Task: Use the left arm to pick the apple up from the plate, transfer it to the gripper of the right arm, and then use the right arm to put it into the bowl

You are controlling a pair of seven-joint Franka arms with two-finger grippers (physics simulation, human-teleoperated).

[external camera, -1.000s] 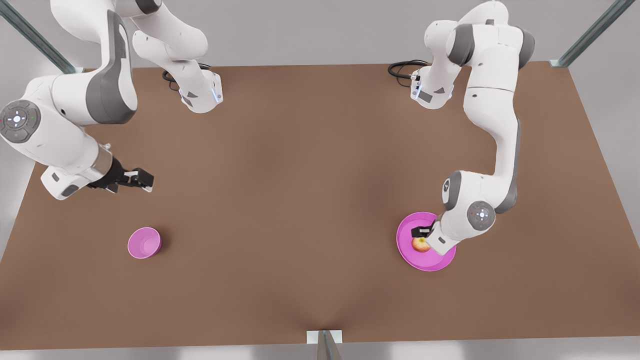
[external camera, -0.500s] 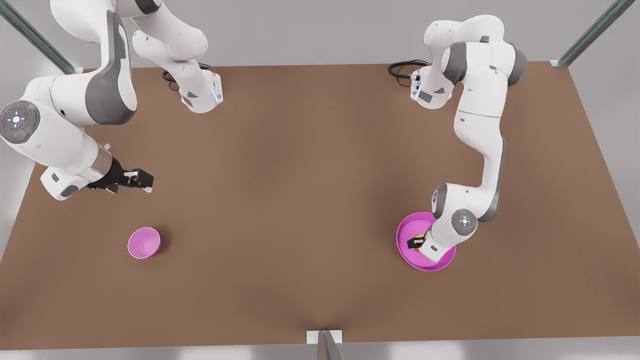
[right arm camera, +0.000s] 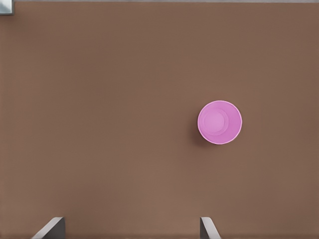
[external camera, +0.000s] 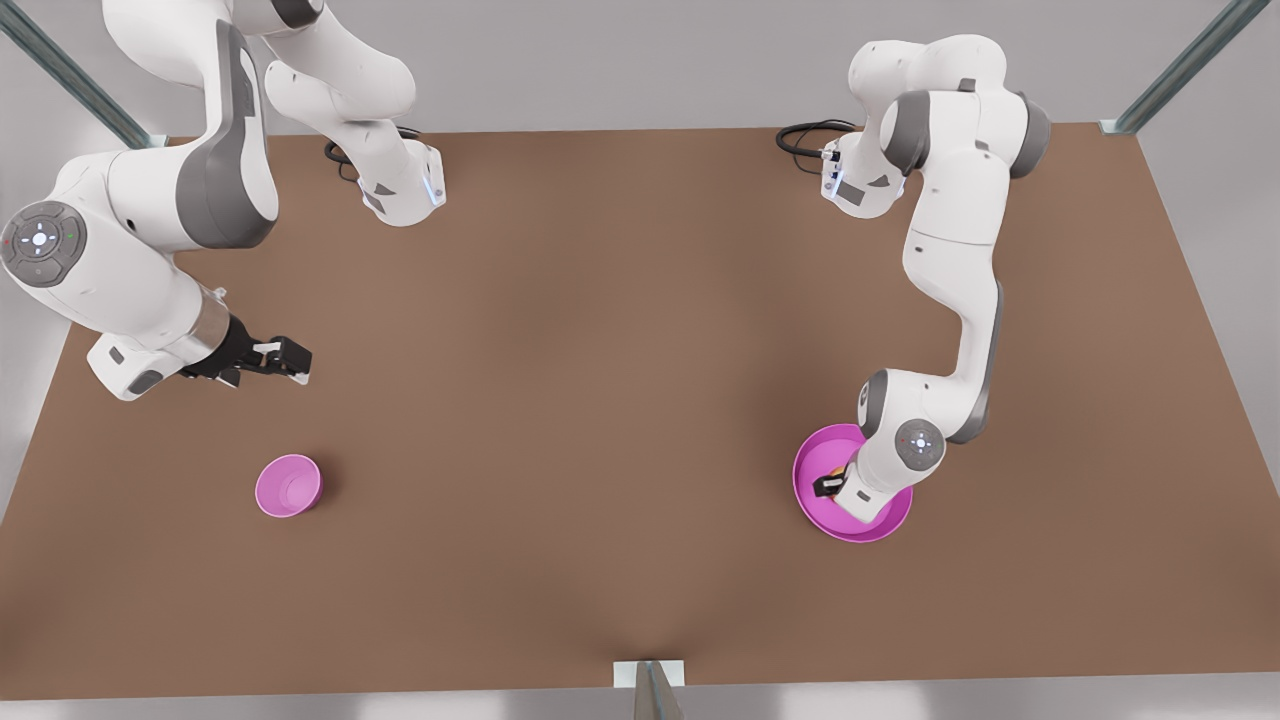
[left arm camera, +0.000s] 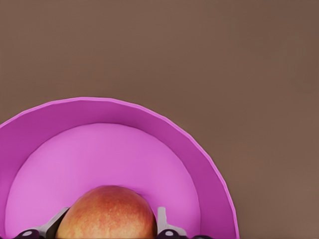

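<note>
Left gripper (external camera: 832, 486) down in the wide, shallow, round pink plate (external camera: 815, 455) at the front view's right. Lower than a second ago, when the small round yellow apple (left arm camera: 105, 215) with its red blush lay in plain sight beside the arm. Now mostly hidden under the wrist in the front view. In the left wrist view, one grey finger (left arm camera: 163, 225) on each side of the apple, very near its skin. Touching or not: cannot tell. Open wide enough to fit around the apple, maybe closing. Apple low in the plate, not lifted yet.

So, probably the grab step, with the lift and the hand-over yet to come.

Right gripper (external camera: 280, 360) waiting over the brown desk (external camera: 600, 400) at the front view's left, fingers spread apart, nothing between them. Small, deep, round pink bowl (external camera: 288, 486) near it, empty, well apart from the plate.
</note>
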